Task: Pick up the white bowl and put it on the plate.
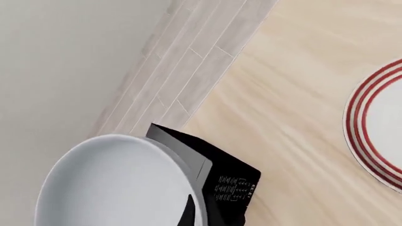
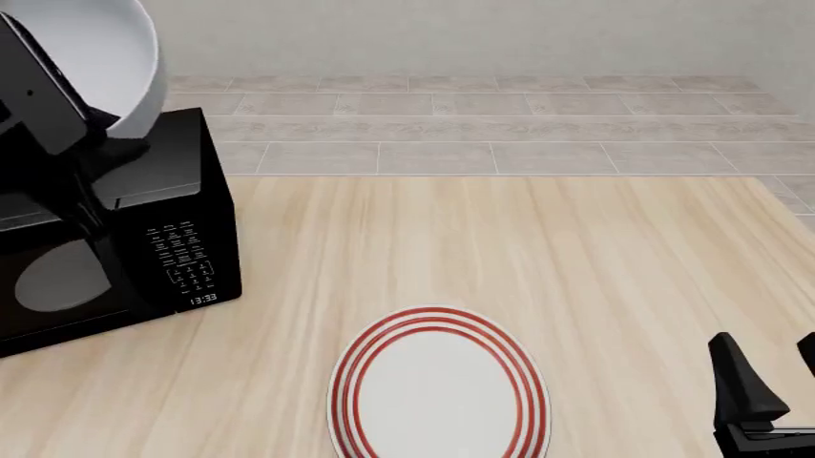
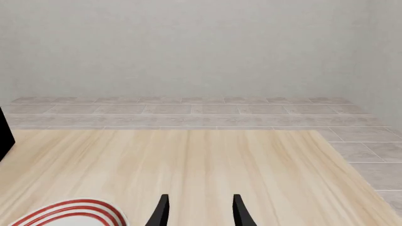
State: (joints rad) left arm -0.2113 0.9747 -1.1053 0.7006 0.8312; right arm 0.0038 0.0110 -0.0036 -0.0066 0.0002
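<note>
The white bowl [image 2: 117, 43] hangs tilted in the air at the far left, above the black microwave [image 2: 121, 239]. My left gripper [image 2: 99, 122] is shut on its lower rim. In the left wrist view the bowl [image 1: 119, 183] fills the near corner, with one dark finger [image 1: 186, 214] showing at its rim. The red-ringed plate [image 2: 440, 386] lies flat on the wooden table near the front edge, well to the right of the bowl; its rim [image 1: 361, 122] also shows in the left wrist view. My right gripper [image 2: 774, 377] rests low at the front right, open with nothing in it [image 3: 199, 212], right of the plate [image 3: 69, 212].
The microwave [image 1: 223, 176] stands on the table's left side, directly below the held bowl. A tiled floor [image 2: 484, 124] and a pale wall lie beyond the table's far edge. Bare wood [image 2: 510, 248] stretches between the microwave, the plate and the right arm.
</note>
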